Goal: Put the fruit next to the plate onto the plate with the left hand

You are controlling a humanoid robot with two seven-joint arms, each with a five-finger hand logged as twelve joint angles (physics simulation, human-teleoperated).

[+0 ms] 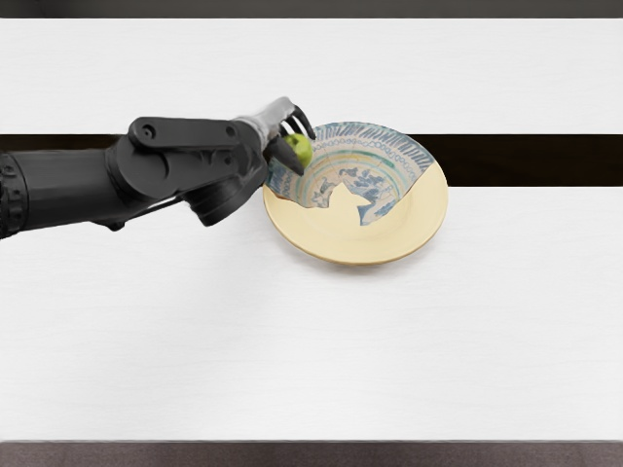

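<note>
Fingers [303, 123] of the left hand [277, 136] pinch one green fruit [301, 148] at the edge of one plate [389, 232].

The smooth white tabletop [311, 350] fills nearly the whole view. A dark horizontal band [526, 161] crosses it from 9 o'clock to 3 o'clock, above the middle; whether it is a gap or a stripe cannot be told. Directly on the tabletop lies a round shallow plate [389, 238], pale yellow with a blue-and-white pattern over its 12 o'clock half, just toward 1 o'clock from the centre. Its 12 o'clock rim overlaps the band.
</note>
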